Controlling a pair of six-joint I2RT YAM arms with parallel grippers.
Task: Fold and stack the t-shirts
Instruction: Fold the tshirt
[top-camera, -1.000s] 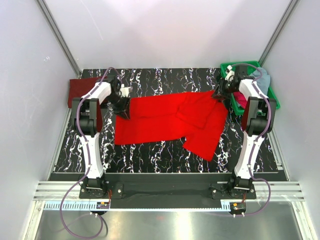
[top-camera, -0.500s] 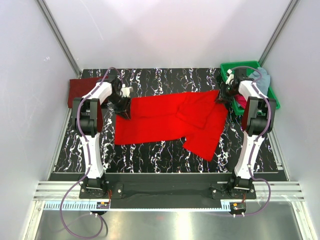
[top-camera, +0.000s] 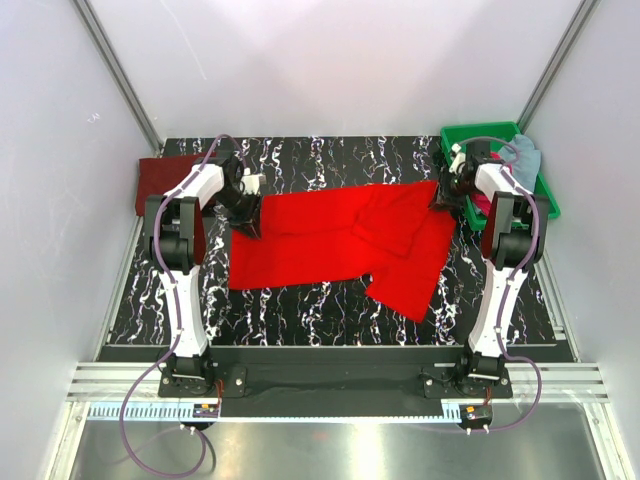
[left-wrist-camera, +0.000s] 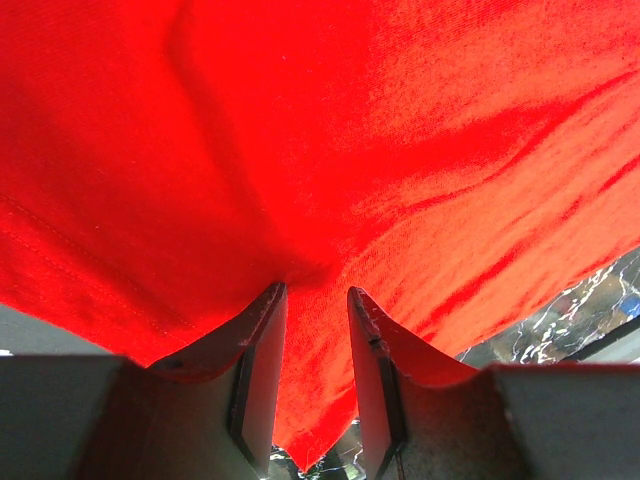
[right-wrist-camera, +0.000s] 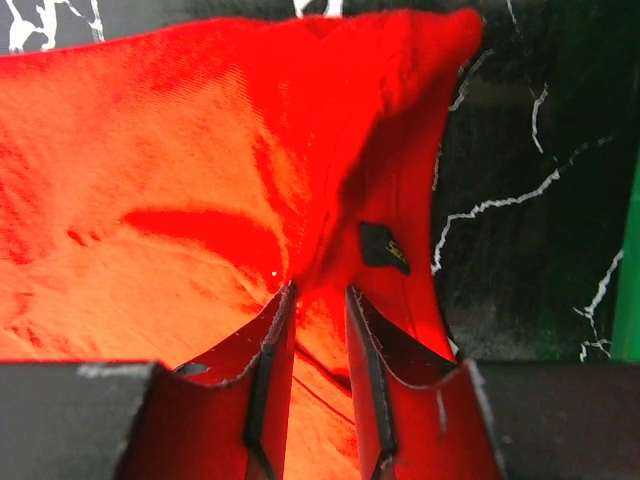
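Note:
A bright red t-shirt (top-camera: 340, 235) lies spread across the black marbled table, its right part rumpled and doubled over. My left gripper (top-camera: 248, 222) is at the shirt's left edge. In the left wrist view its jaws (left-wrist-camera: 315, 295) are parted over the red t-shirt (left-wrist-camera: 400, 150), and a corner shows between the fingers. My right gripper (top-camera: 445, 190) is at the shirt's far right corner. In the right wrist view its jaws are parted over the red t-shirt (right-wrist-camera: 150, 200) near a small dark label (right-wrist-camera: 383, 246). A dark maroon t-shirt (top-camera: 155, 180) lies at the far left.
A green plastic tray (top-camera: 548, 205) stands at the back right, just behind my right arm. It holds a pale grey-blue t-shirt (top-camera: 522, 155) and a magenta-pink t-shirt (top-camera: 483, 203). White walls enclose the table on three sides.
My right gripper has shifted slightly toward the front, and the shirt has stayed where it was. The left arm has not moved.

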